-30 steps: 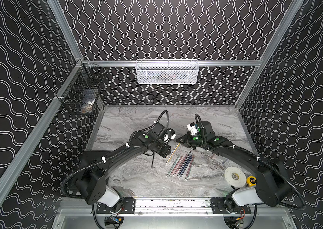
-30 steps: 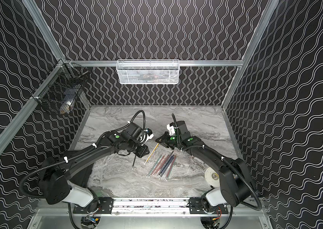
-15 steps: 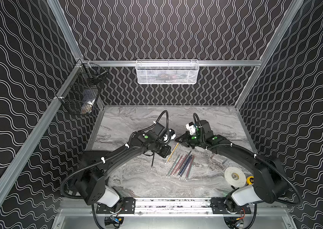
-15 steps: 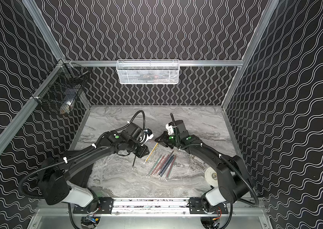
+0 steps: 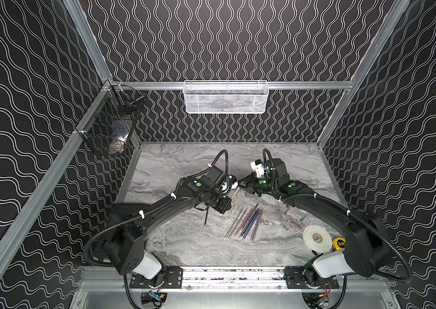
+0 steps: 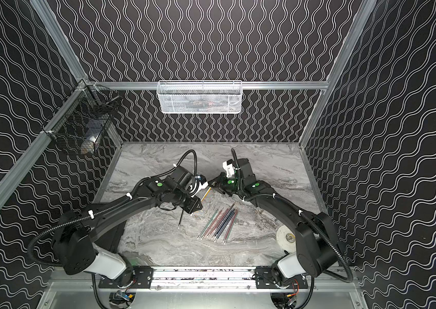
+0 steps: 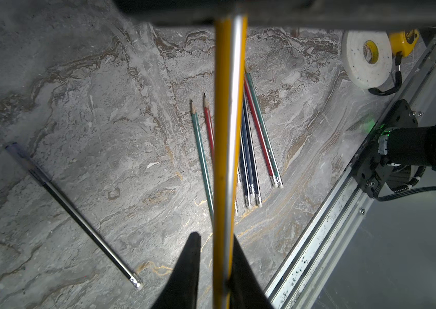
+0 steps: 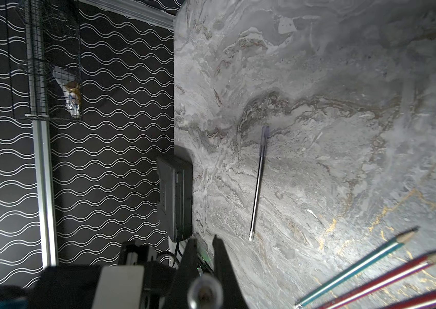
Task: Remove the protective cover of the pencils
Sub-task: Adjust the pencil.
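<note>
my right tool (image 5: 241, 184) has edged in beside my left tool (image 7: 215, 236), which is still part open around the slim yellow pencil (image 7: 222, 133), held just beyond the row of loose coloured pencils (image 5: 243, 223). right is fully closed, perhaps on the clear cover; pulling comes next.

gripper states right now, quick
left gripper: part open around the yellow pencil
right gripper: closed, seemingly on a clear cover
</note>
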